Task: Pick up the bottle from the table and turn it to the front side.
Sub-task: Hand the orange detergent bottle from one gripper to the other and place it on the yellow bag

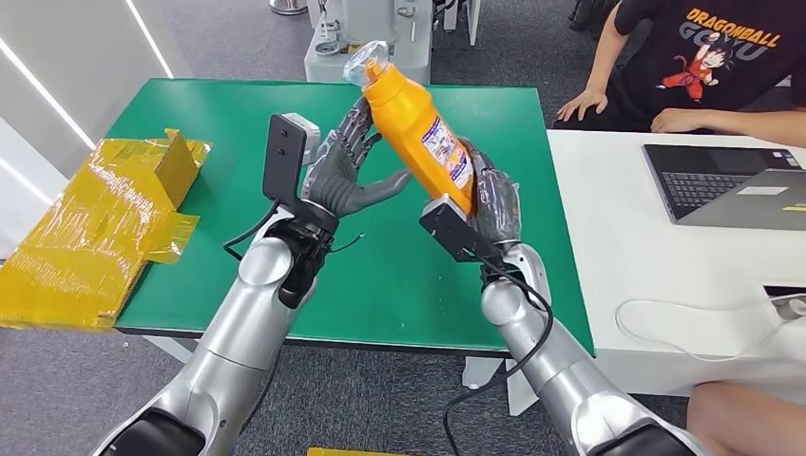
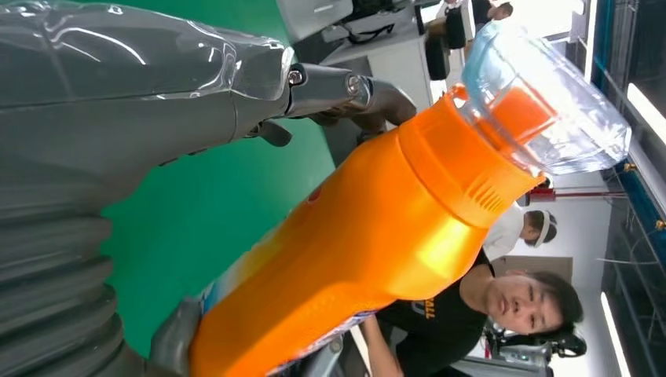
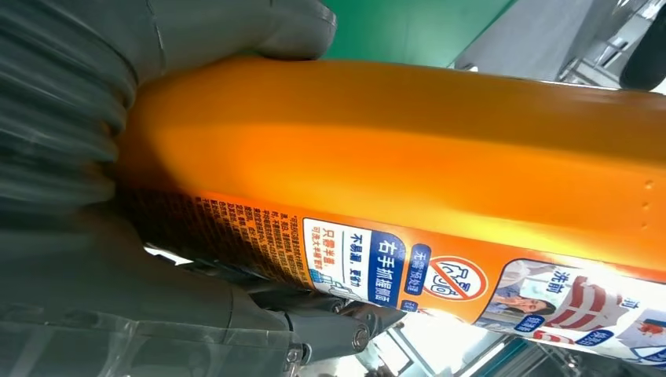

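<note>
Orange bottle [image 1: 418, 128] tilts above the green table [image 1: 238, 123]; our right hand [image 1: 494, 204] wraps its base so the spread-fingered left hand [image 1: 347, 171] can turn it.

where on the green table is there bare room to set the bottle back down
The green table is bare along its far edge and across the near stretch in front of both arms. Its left edge is crowded by the yellow taped box. The middle is taken up by the left hand and the right hand gripping the orange bottle.
</note>
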Available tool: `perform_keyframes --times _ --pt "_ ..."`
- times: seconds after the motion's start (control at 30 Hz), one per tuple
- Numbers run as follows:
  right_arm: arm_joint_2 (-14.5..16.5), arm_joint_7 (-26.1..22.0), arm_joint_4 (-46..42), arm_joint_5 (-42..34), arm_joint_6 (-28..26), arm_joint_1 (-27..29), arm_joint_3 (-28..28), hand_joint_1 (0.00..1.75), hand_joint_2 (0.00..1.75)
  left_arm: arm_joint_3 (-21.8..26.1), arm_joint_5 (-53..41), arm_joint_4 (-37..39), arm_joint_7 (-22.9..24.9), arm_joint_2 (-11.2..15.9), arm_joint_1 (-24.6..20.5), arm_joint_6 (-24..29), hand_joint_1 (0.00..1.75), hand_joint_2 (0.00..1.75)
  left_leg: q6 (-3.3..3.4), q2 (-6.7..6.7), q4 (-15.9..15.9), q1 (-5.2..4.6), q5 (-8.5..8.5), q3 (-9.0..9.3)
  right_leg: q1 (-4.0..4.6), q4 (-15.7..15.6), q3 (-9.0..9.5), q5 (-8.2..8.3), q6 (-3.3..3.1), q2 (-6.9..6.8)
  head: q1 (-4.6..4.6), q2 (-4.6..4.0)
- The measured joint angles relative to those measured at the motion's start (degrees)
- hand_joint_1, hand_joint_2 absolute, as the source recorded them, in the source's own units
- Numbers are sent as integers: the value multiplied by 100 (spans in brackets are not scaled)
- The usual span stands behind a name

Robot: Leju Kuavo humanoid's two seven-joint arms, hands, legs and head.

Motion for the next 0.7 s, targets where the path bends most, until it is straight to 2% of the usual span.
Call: perform_keyframes --times 0.13,0.3,0.7 --pt "54 -34 104 3 -123 -81 -107 175 175 -22 128 111 -32 -130 -104 33 0 175 0 1 0 0 0 0 0 0 0 1 0 2 0 0" --pt "87 -226 61 -185 -144 -74 -312 175 175 -20 366 138 -123 -146 -118 103 0 175 0 0 -1 0 0 -1 0 1 0 1 0 1 1 0" --pt "154 -473 -658 -312 525 194 -409 175 175 128 220 316 -219 72 -52 245 0 175 -1 1 -4 1 0 -1 1 3 -1 -1 -1 2 -1 0"
